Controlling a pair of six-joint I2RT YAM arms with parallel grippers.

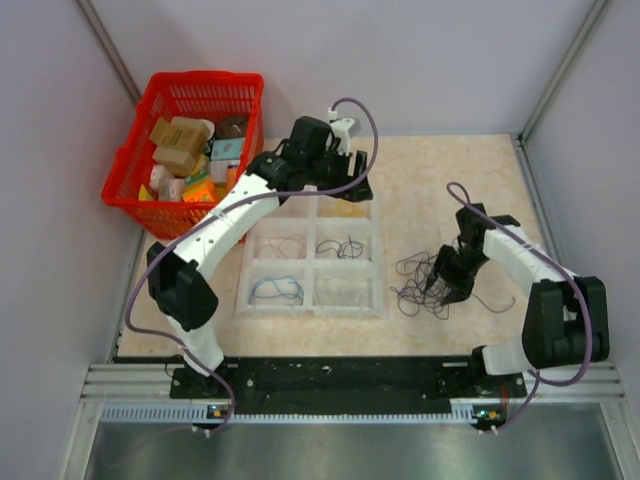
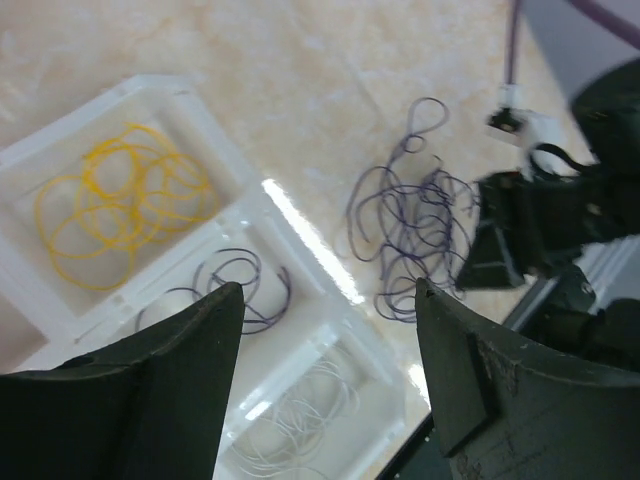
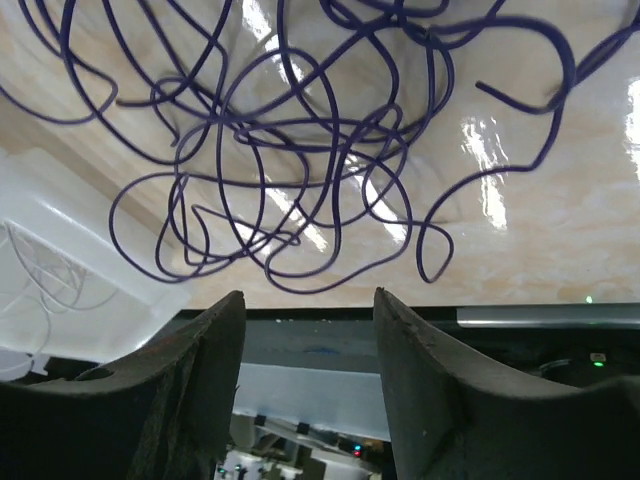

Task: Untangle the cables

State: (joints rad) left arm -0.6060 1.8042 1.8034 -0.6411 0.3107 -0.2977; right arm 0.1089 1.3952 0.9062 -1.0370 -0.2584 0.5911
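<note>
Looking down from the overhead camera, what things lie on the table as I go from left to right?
Red basket of small items → white divided tray → loose tangle of purple cables.

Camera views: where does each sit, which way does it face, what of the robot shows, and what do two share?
Top external: above and behind the robot, looking down at the table; shows left arm, right arm, white tray, red basket, purple cables.
Left wrist: over the tray, facing down and across toward the right arm; open left gripper at the bottom.
Right wrist: low over the cables, facing the table's near edge; open right gripper at the bottom.
Shared: all three show cables and tray.
</note>
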